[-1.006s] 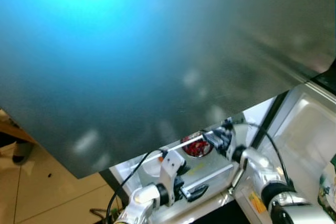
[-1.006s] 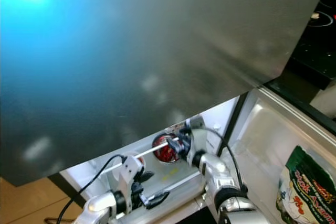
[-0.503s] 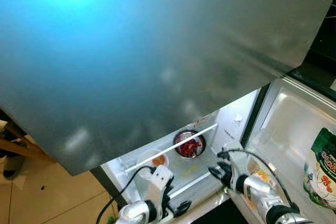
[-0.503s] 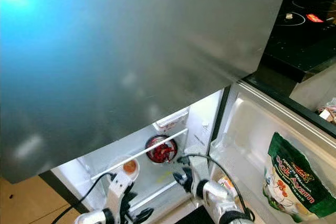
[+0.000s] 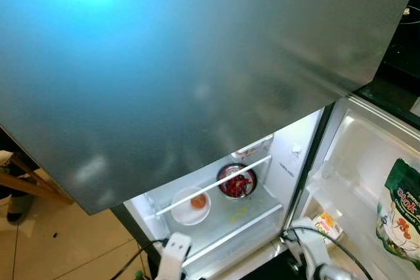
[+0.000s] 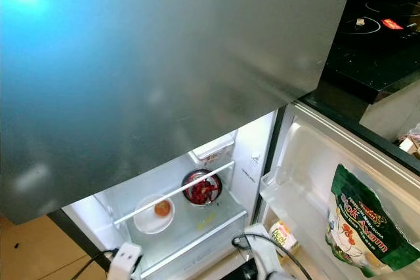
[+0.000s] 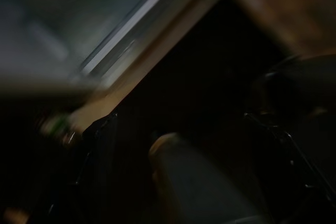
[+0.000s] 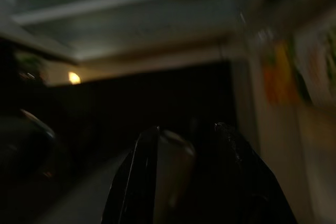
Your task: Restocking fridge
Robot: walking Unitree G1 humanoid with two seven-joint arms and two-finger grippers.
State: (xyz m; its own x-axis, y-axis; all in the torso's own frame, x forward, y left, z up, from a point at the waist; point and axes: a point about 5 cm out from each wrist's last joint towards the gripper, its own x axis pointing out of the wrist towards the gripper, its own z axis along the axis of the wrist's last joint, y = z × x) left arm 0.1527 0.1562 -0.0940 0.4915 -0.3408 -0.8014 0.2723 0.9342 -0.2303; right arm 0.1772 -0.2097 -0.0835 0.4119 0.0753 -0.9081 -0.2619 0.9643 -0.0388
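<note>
Fridge (image 5: 289, 162) open below a big grey door panel (image 5: 197, 63), its own door (image 6: 308, 162) swung to the right. On the lit shelf (image 6: 197, 224) a white plate (image 6: 153, 215) holding something orange lies left of a steel bowl (image 6: 201, 188) of red food, the two apart, behind a white rail. A green bag (image 6: 357, 218) and a small carton (image 6: 282, 234) sit in the door. Left gripper (image 7: 131, 182) and right gripper (image 8: 181, 177) appear dark and blurred; I cannot tell how far either is open or whether it holds anything
</note>
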